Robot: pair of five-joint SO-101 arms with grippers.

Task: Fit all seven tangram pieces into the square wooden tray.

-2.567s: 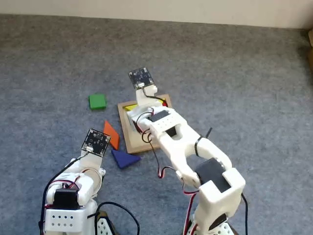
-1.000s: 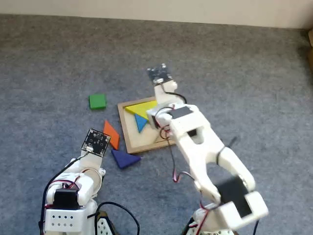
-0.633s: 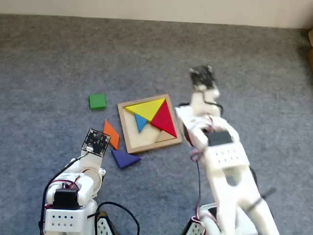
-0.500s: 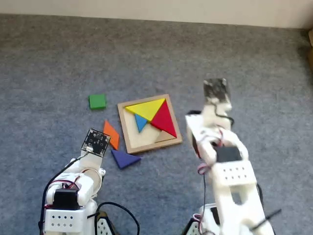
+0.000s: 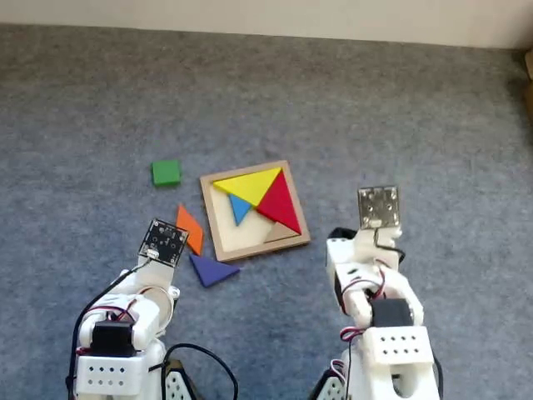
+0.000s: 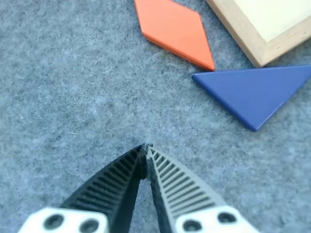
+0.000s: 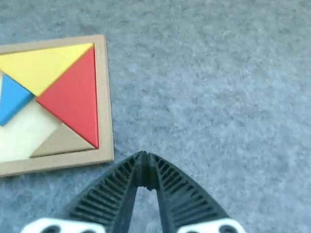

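Nearest me, along the bottom of the high view, both arms sit folded low. The left gripper (image 6: 146, 148) at lower left has its fingers pressed together on nothing, tips over bare carpet (image 5: 416, 108). It is just short of the dark blue triangle (image 5: 212, 268), which lies loose at lower centre-left. The right gripper (image 7: 144, 167), at lower right, is likewise closed and empty. It hangs just off the near right corner of the wooden tray (image 5: 210, 217), leaving the tray uncovered from above.

A little farther up, the orange parallelogram (image 5: 190, 229) lies just beside the tray's left rim, its near tip touching the blue triangle.

At mid-frame the tray holds four pieces:
- The yellow triangle (image 5: 246, 183) runs along its far edge.
- The red triangle (image 5: 279, 202) sits against its right edge.
- A small light blue triangle (image 5: 240, 208) is tucked under the yellow.
- A small tan triangle (image 5: 279, 233) sits at the near right corner.

The bare pale floor is on the near-left side — the side facing the loose pieces. So I'd judge the left arm the one better placed for them.

Farthest off, at upper left of the tray, the green square (image 5: 166, 172) sits alone — three pieces left to fit.
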